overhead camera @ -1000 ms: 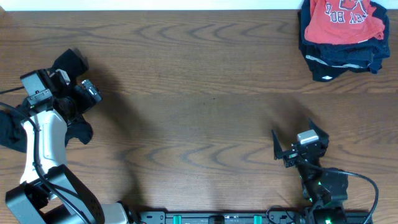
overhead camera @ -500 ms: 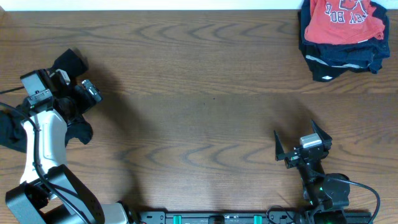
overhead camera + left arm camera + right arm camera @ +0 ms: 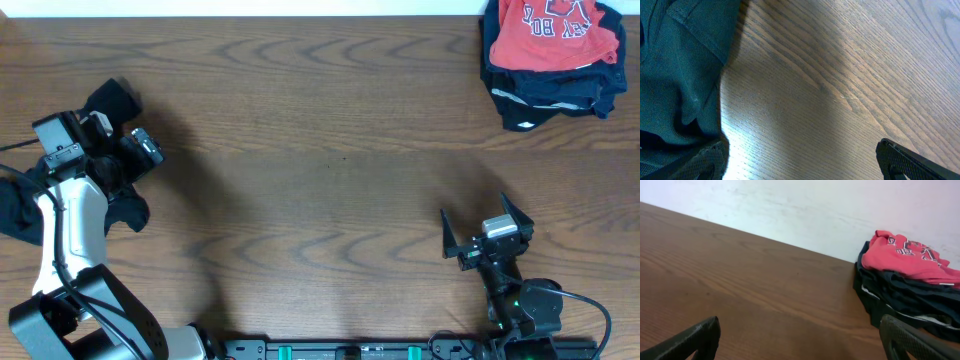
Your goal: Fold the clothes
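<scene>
Overhead. The left gripper (image 3: 120, 130) sits at the table's (image 3: 320, 150) left edge, its jaws apart and nothing held. The limp black garment (image 3: 15, 210) lies crumpled directly beneath and behind this tool, spilling out on both sides of the white arm. Judgement: the arm is parked over it because it is the next piece to pick up.

The right gripper (image 3: 485, 232) is low on the near side, its fingers spread wide and empty. The coral-red T-shirt (image 3: 555, 30) lies well ahead of it and off to its right, at the far corner. It tops a dark folded pile (image 3: 550, 95). Judgement: that corner serves as the finished stack, kept away from the work area.

Left wrist. Fabric fills the left of the tool's view, and a seam or collar edge shows. The black garment (image 3: 680, 75) reads dark blue-green here. It is bunched, not flat, and lies close by one finger. The other fingertip (image 3: 900, 160) is over bare wood. Nothing is between the jaws.

Right wrist. Both fingers frame open tabletop, wide apart. The T-shirt (image 3: 905, 257) sits ahead and to the right, lettering up, on the dark pile (image 3: 900, 300).

Surface and room. The table has a brown wood-grain top, matte and bare in the middle. A plain white wall (image 3: 790, 210) stands just behind the stack.
</scene>
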`<state>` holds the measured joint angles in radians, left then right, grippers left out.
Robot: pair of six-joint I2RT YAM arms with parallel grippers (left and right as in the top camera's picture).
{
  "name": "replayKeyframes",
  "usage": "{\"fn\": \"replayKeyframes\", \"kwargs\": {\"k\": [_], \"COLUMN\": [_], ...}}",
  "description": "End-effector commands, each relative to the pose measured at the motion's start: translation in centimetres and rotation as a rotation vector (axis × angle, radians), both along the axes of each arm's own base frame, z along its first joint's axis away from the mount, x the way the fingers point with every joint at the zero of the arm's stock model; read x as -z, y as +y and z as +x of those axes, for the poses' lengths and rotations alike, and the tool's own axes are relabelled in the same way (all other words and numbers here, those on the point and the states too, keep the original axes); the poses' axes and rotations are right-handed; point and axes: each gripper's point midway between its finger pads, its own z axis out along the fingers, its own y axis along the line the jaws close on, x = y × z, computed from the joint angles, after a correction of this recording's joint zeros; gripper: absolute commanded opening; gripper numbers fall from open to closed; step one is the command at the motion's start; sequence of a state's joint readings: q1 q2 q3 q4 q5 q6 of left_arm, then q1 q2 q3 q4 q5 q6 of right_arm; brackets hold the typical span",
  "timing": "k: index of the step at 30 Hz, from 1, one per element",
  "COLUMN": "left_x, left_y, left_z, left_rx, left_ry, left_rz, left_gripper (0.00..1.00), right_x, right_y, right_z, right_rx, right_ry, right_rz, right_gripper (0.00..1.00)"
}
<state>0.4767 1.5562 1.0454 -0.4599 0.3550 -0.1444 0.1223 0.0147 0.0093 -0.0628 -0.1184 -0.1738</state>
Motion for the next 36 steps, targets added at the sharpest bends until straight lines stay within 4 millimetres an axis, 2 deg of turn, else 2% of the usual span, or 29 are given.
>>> {"fn": "replayKeyframes", "kwargs": {"k": [1,15,20,23,29,33,36], "left_x": [0.3,0.4,-1.1,-2.3,-5.4,-7.0,-7.8], "left_y": [0.2,0.2,-0.8,-2.3,-7.5,-11.3,-13.3], "left_z": [0.1,-0.1,1.3,2.5,3.6,2.1,0.5], "left_rx": [0.004,0.002,0.043,0.1,0.304,0.386,0.423], "left_ry": [0.01,0.016,-0.064,-0.134,-0.365,-0.528,-0.631], "left_rz": [0.008,0.005,0.023,0.058,0.208,0.258,0.282], "left_gripper": [0.98,0.98,0.98,0.98,0.98,0.98,0.98], "right_x": [0.0,0.0,0.0,0.0,0.0,0.0,0.0], "right_y": [0.1,0.1,0.1,0.1,0.1,0.1,0.1], "right_z": [0.0,0.0,0.0,0.0,0.0,0.0,0.0], "right_rx": [0.0,0.0,0.0,0.0,0.0,0.0,0.0], "right_ry": [-0.003,-0.003,-0.003,-0.003,-0.003,-0.003,-0.003], "right_rz": [0.001,0.0,0.0,0.0,0.0,0.0,0.0], "right_gripper": [0.99,0.99,0.99,0.99,0.99,0.99,0.99]}}
